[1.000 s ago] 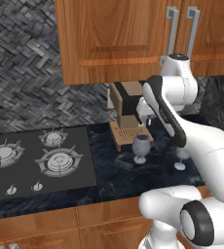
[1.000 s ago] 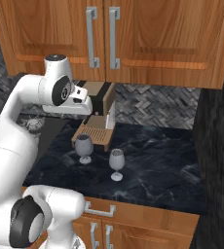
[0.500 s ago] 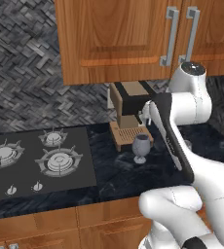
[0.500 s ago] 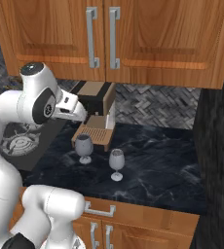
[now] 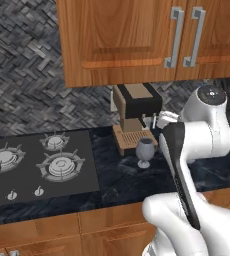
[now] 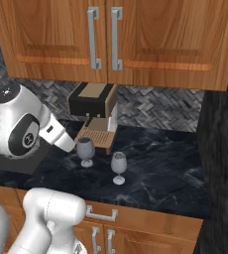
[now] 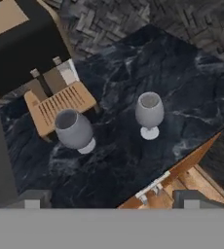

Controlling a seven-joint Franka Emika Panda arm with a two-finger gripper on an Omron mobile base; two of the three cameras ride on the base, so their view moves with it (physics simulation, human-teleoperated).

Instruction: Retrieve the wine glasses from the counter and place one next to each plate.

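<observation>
Left base view: one wine glass (image 5: 145,152) upright on counter (image 5: 122,180), at 5 o'clock of coffee machine (image 5: 135,116).
Right base view: second glass (image 6: 118,167) at 4 o'clock of first, apart.
Hand view: gripper (image 7: 111,200) jaws spread wide, holding nothing, above both glasses.

— What does the arm (image 5: 202,135) look like?
— Glossy white rounded shells, a dark grey cap on the joint, a black band running down one link.
— And the gripper (image 7: 109,200)?
— Two small grey finger tips.
</observation>
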